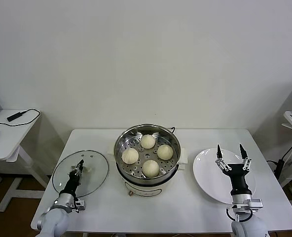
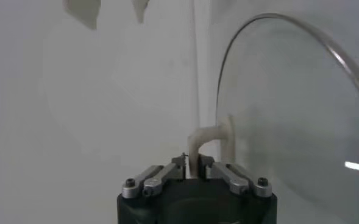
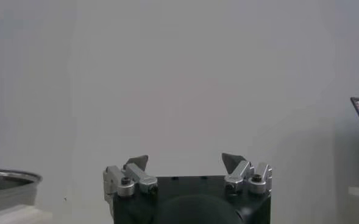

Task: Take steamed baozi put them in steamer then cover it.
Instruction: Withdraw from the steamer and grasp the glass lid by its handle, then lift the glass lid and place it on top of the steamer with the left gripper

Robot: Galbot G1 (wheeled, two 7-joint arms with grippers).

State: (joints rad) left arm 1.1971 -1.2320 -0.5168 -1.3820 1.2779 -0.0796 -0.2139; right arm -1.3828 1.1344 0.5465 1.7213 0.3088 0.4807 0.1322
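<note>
Left claw [image 2: 192, 163]: clamped on the cover [image 1: 80, 172]'s white handle [image 2: 211, 139], cover flat beneath it. Right claw [image 1: 231, 158]: wide, empty, above plate [image 1: 207, 181]. Steamer [image 1: 147, 151], beside left claw, holds four baozi [image 1: 150, 168]. Risk: thin pinch may slip; the glass would tilt and drop.

The cover [image 2: 301, 109] runs off the left wrist view's edge; the steamer [image 3: 8, 182] shows only a rim sliver in the right wrist view.

Probably a lab: bare white wall [image 1: 146, 59], white tables [image 1: 185, 207] (side desk [image 1: 8, 133] cabled).
</note>
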